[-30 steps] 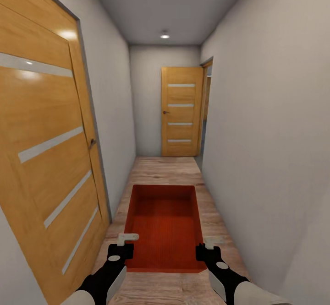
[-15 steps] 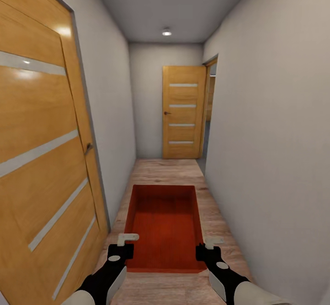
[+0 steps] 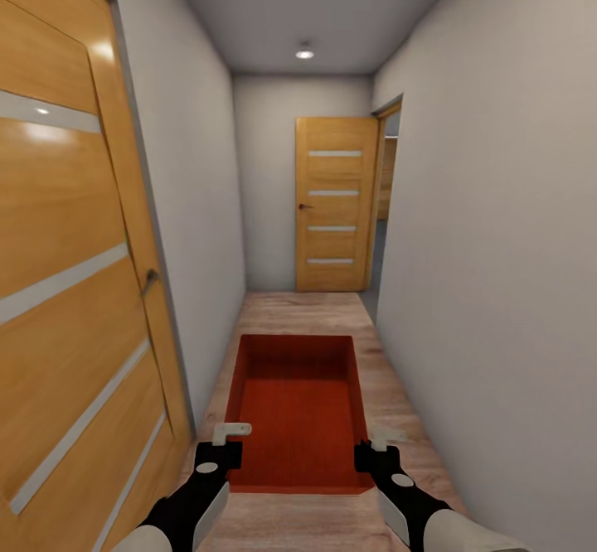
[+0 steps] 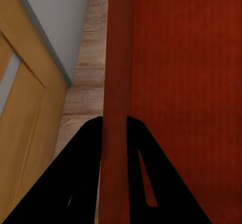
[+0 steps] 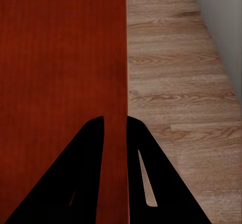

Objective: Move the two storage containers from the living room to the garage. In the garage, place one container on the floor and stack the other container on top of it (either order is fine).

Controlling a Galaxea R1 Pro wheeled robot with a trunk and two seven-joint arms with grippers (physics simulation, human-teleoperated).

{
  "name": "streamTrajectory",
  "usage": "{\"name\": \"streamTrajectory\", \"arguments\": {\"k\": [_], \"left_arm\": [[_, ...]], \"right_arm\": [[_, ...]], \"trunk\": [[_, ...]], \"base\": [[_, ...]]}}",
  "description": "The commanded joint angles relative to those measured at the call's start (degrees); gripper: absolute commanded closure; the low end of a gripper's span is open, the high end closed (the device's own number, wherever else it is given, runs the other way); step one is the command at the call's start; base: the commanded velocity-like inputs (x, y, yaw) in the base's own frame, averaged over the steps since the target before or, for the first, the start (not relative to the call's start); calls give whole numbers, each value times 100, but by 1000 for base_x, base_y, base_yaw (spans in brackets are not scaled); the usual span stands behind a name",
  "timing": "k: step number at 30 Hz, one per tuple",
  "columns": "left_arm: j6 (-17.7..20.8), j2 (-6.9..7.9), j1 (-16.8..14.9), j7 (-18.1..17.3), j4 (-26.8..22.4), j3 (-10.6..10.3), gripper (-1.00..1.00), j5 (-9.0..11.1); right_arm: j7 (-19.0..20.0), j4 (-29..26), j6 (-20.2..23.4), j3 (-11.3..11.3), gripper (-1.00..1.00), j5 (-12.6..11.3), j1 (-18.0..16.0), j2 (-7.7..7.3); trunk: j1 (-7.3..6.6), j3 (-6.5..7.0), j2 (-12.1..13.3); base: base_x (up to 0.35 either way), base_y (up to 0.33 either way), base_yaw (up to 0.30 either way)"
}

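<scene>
A wooden door (image 3: 75,287) fills the left wall; the left end effector (image 3: 217,451) is clamped on the left wall of the container (image 3: 298,407), carried low over the plank floor (image 3: 307,312); the right end effector (image 3: 371,452) is clamped on its right wall; a far door (image 3: 336,204) stands ahead.

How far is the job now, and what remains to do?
Done: one storage container is lifted, left hand and right hand each clamped on a side wall. In hand: carrying it along a corridor with a wood plank floor towards a wooden door. Left: reaching the garage, setting it down, stacking the second.
</scene>
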Motion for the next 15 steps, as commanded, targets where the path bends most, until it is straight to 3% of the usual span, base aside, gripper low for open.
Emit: {"name": "streamTrajectory", "arguments": {"k": [1, 15], "left_arm": [[35, 11, -9, 77, -18, 157, 100, 267], [35, 5, -9, 78, 6, 157, 100, 267]], "right_arm": [[12, -10, -18, -55, 100, -17, -4, -46], [12, -10, -18, -55, 100, -17, -4, -47]], "trunk": [[5, -9, -7], [5, -9, -7]], "base": [[323, 3, 0], [323, 0, 0]]}}
